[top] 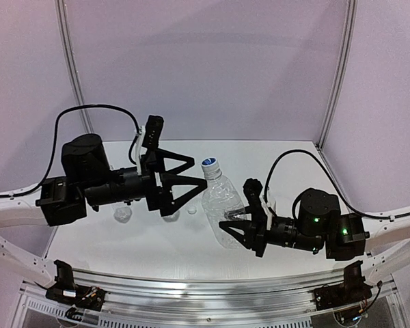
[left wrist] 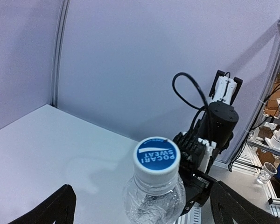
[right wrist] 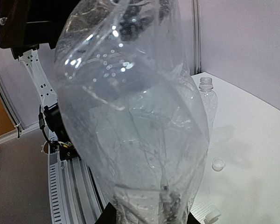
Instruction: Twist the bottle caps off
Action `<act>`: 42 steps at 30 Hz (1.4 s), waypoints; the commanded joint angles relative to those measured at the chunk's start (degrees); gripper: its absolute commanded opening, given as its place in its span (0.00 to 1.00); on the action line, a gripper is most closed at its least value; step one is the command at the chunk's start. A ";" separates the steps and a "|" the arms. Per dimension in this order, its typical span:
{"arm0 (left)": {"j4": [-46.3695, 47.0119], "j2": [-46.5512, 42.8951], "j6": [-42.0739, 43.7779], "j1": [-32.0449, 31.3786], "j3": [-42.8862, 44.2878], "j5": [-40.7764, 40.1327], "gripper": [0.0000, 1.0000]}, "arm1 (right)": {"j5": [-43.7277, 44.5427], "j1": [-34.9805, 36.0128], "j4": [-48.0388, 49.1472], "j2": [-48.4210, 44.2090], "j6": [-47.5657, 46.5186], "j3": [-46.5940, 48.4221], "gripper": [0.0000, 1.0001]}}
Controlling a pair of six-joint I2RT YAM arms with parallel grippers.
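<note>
White table (top: pixel 287 154); right fingers (top: pixel 234 220) clamping capped bottle (top: pixel 222 201), left fingers (top: pixel 184 182) spread

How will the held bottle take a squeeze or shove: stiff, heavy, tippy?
Probably floppy: the bottle walls are thin and already crinkled, so a squeeze should buckle them. Likely light: it looks empty. The right gripper clamps it low, so the cap end may sway if pushed.
</note>
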 commanded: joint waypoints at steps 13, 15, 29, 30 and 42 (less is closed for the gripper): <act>5.28 -8.40 6.25 1.84 -4.96 18.37 0.92 | -17.64 -0.05 2.24 3.83 -2.80 2.72 0.28; 5.18 -7.21 6.04 1.93 -4.37 18.34 0.89 | -18.35 -0.03 2.53 3.98 -2.85 2.69 0.28; 4.69 -2.80 4.99 2.37 -1.96 18.29 0.55 | -17.80 -0.07 2.69 3.77 -2.87 2.43 0.28; 4.70 -2.67 4.90 2.37 -1.88 18.29 0.52 | -17.80 -0.07 2.72 3.94 -2.89 2.53 0.28; 2.74 1.88 3.20 2.07 1.56 15.30 0.27 | -11.20 -0.05 2.24 2.35 -2.13 2.00 0.28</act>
